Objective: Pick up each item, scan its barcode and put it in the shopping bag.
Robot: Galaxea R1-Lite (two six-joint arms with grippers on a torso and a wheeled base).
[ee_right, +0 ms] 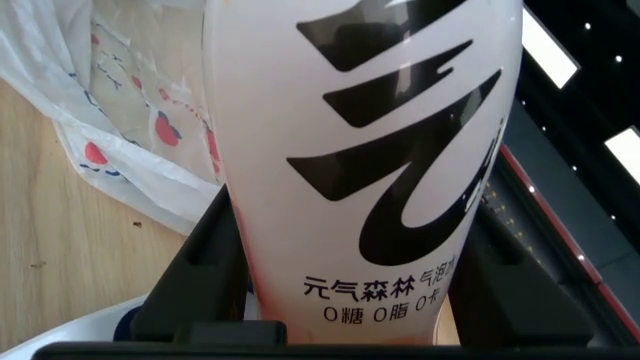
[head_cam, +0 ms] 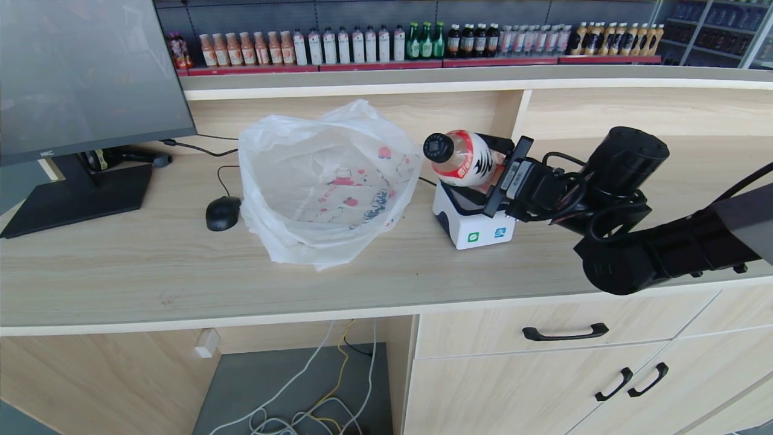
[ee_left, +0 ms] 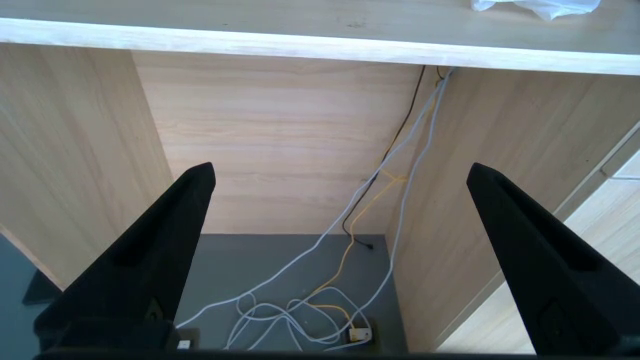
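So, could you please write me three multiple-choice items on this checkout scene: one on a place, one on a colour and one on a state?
1. Where is the bottle relative to the shopping bag?
A. Inside it
B. Beside it, over the scanner
C. Under it

2. What colour is the mouse?
A. White
B. Red
C. Black

3. What state is the left gripper in?
A. Open, holding nothing
B. Shut on a can
C. Shut on a cable

Answers:
1 B: the right gripper holds the bottle above the scanner, to the bag's right.
2 C: the mouse shows black against the pale counter.
3 A: its jaws stand wide apart with nothing between them.
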